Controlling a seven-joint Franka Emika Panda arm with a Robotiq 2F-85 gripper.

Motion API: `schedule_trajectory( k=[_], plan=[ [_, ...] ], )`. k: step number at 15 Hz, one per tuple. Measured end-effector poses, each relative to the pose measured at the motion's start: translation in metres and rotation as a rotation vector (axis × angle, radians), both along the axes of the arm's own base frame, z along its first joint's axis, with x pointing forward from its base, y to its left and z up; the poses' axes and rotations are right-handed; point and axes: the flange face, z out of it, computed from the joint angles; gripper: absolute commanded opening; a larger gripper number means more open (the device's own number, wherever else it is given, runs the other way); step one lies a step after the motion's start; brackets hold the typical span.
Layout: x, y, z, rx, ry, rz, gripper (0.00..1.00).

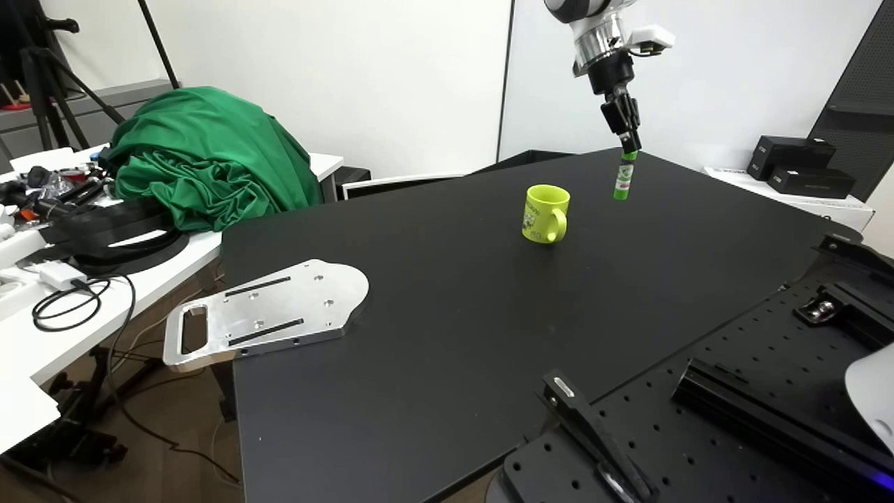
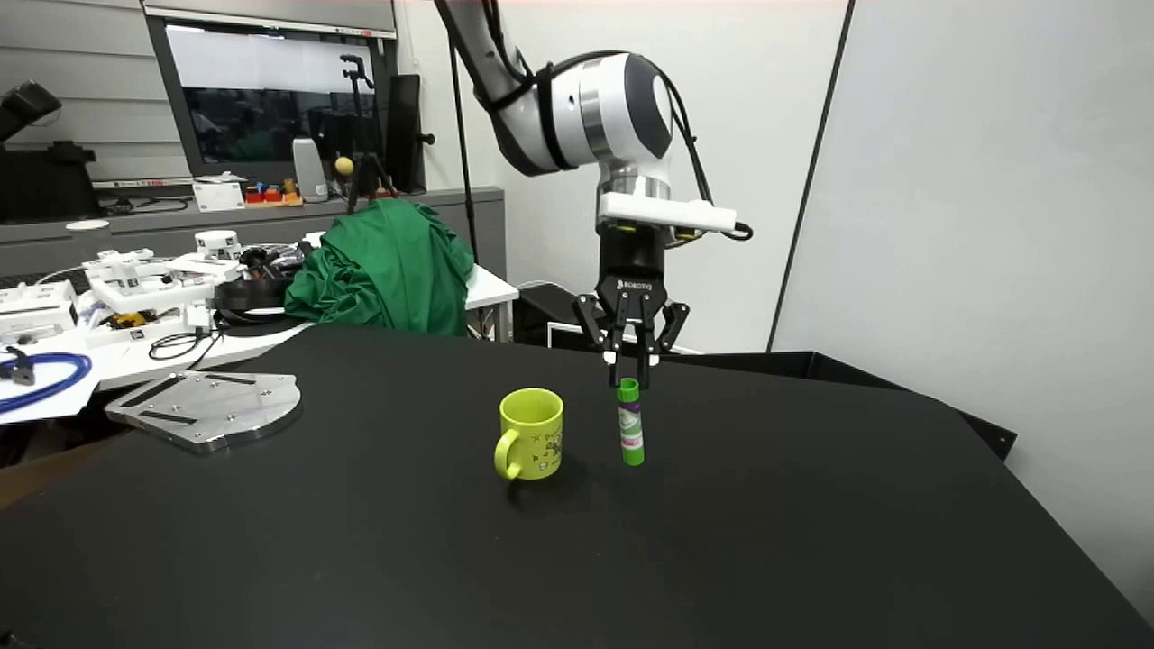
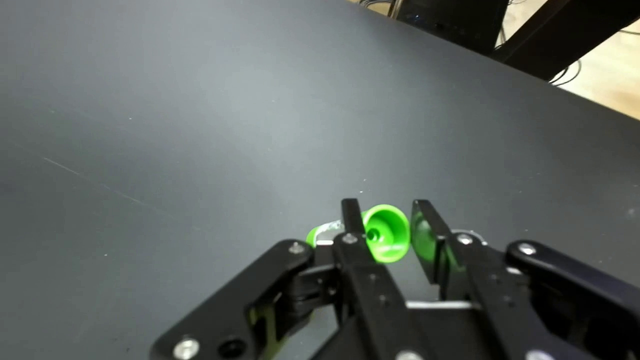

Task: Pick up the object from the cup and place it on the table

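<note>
My claw is closed about the upper end of the green stick, its fingers on either side of a hollow green rim. In the wrist view one finger overlaps that rim; the facing pad sits so close that I read a pinch, though its contact is too fine to tell. The stick is outside the cup, beside it and apart, over the black table and near upright in both exterior views. Whether its lower end touches down I cannot tell.

Handling, my guess: light, stiff, smooth plastic, likely a glue stick; hard to break, easy to let slip. The hollow end may give under a hard squeeze (a modest pinch should serve). My hold is at the very tip, so I expect it to pivot between the pads. Better purchase would be lower, around the labelled barrel, pads square across it.

Lift from the cup looks done; placing remains. Next calls for easing down until the base meets the table, then parting the fingers evenly; a lopsided release could topple so narrow a foot.
</note>
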Motion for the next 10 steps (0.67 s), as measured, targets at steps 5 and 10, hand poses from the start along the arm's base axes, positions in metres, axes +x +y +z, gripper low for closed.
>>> schedule_trajectory(
  k=[5,10],
  plan=[
    [-0.004,-0.017,-0.033,-0.076,-0.169,0.018,0.07],
    [-0.002,-0.022,-0.059,-0.134,-0.334,0.024,0.07]
  ],
)
